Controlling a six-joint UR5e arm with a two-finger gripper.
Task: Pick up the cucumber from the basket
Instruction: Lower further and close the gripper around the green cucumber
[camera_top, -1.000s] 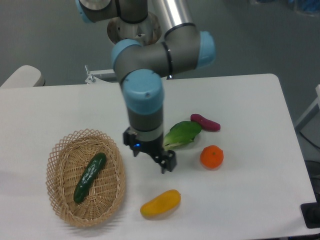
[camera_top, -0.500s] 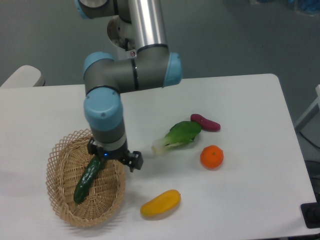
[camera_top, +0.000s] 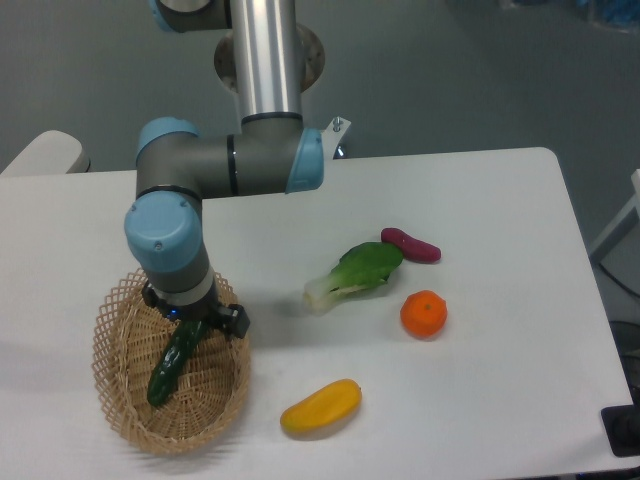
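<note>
Arm swung left; fingers (camera_top: 192, 325) now over cucumber's (camera_top: 172, 362) upper end in basket (camera_top: 120, 400).

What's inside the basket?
A dark green cucumber lies in the basket. Its top end is covered by the robot's end effector, which is over it, but its fingers can be seen. Nothing else shows inside.
</note>
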